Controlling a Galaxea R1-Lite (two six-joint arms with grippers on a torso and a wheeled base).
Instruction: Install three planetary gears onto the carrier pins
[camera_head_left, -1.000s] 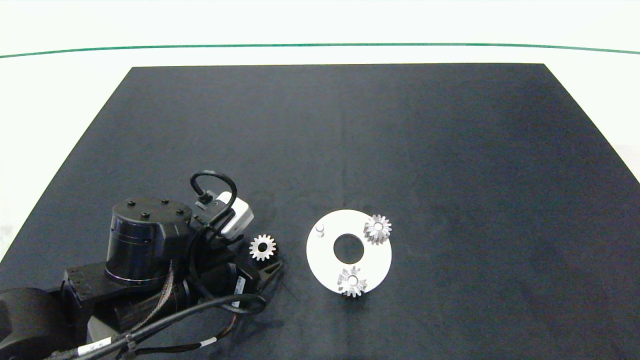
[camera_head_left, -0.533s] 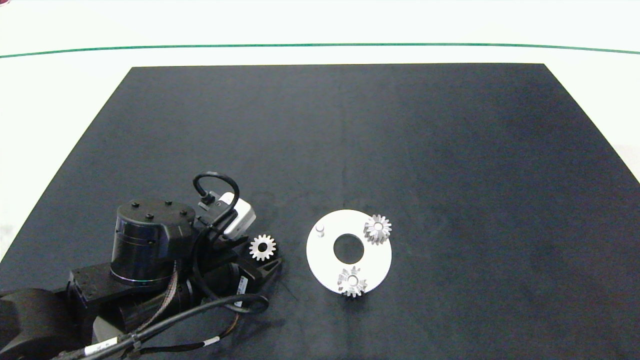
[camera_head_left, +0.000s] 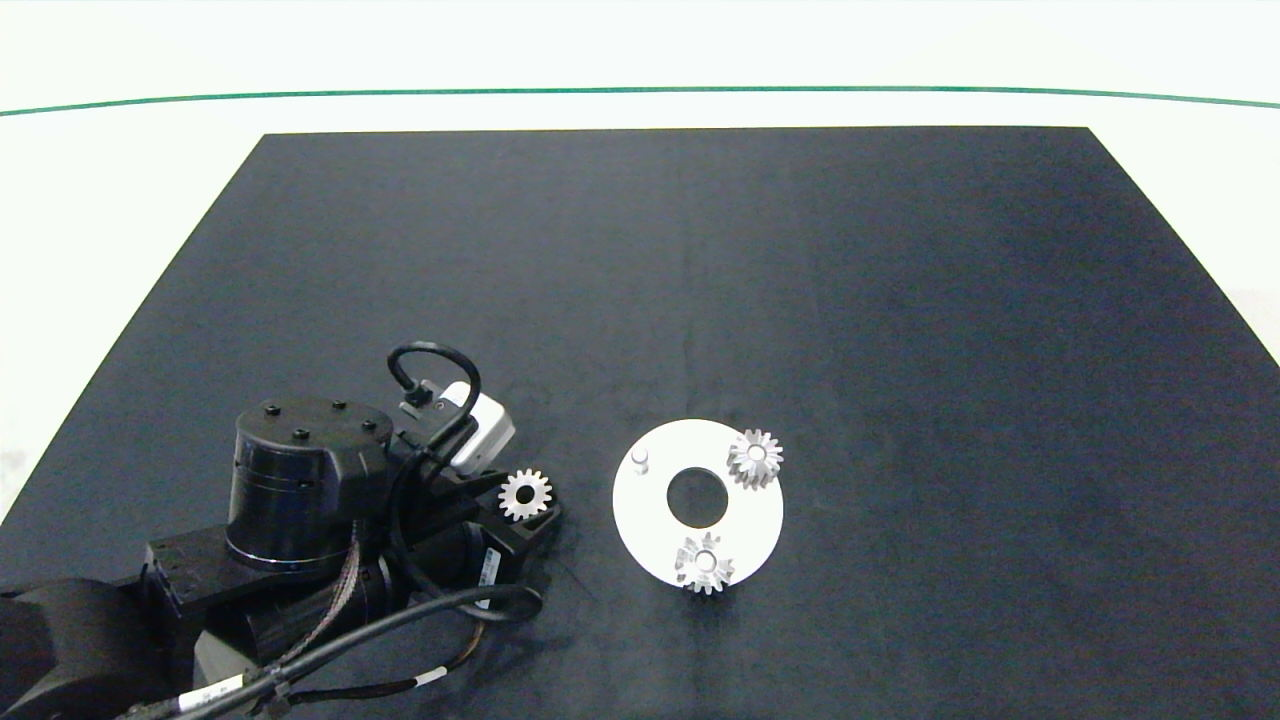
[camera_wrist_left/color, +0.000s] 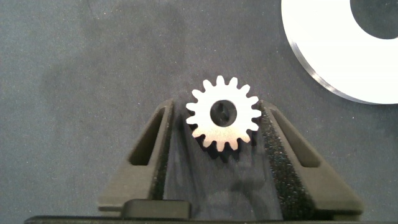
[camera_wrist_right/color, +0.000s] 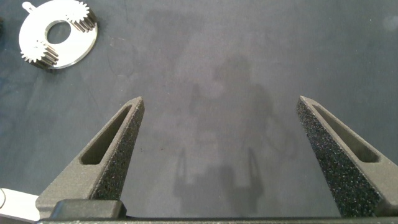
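A white carrier disc (camera_head_left: 650, 510) lies flat on the black mat. Two silver planetary gears sit on its carrier pins, one at the far right (camera_head_left: 755, 458) and one at the near edge (camera_head_left: 705, 563). A third pin (camera_head_left: 640, 459) stands bare at the far left. To the left of the disc, the third gear (camera_head_left: 525, 495) lies on the mat. My left gripper (camera_head_left: 527, 502) is closing around it. In the left wrist view both foam pads are close to the teeth of this gear (camera_wrist_left/color: 224, 115). My right gripper (camera_wrist_right/color: 221, 102) hangs open over bare mat, far from the disc (camera_wrist_right/color: 78, 43).
The black mat (camera_head_left: 900, 300) covers most of the white table. The left arm's body and cables (camera_head_left: 300, 560) fill the near left corner. A green line (camera_head_left: 640, 90) crosses the table's far side.
The left arm has crept forward and its fingers have drawn in around the loose gear. That gear, the disc and its two gears have not moved.
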